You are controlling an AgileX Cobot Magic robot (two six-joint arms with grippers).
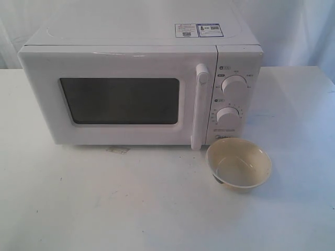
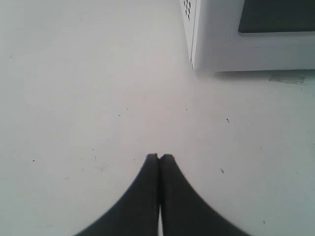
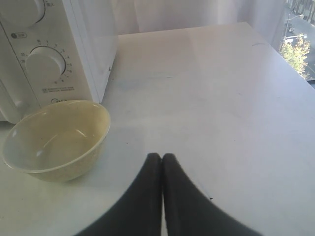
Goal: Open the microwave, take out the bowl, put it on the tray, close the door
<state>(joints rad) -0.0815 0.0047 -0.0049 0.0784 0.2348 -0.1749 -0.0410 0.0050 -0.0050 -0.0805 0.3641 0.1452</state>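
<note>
**Ana:** What are the hands doing?

**Ben:** The left hand [image 2: 158,157] is pinching together on nothing, hanging over bare bench [image 2: 74,73]. The right hand [image 3: 161,156] is pinching together too, empty, near the bowl [image 3: 56,137].

**Ana:** Where is the bowl sitting?

**Ben:** On the bench, at four o'clock from the microwave [image 1: 141,29] window, just beside the handle [image 1: 200,104]. The door [image 1: 115,63] is sitting shut. I am not seeing any tray.

**Ana:** What could be going wrong?

**Ben:** I am guessing the door, swinging out, could be bumping the bowl. A pinched hand could be pushing it away, too.

**Ana:** Any words?

**Ben:** The stickers [image 1: 199,30] on top are showing print too small to read. The bowl is half hiding the name under the knobs [image 1: 228,115].
</note>
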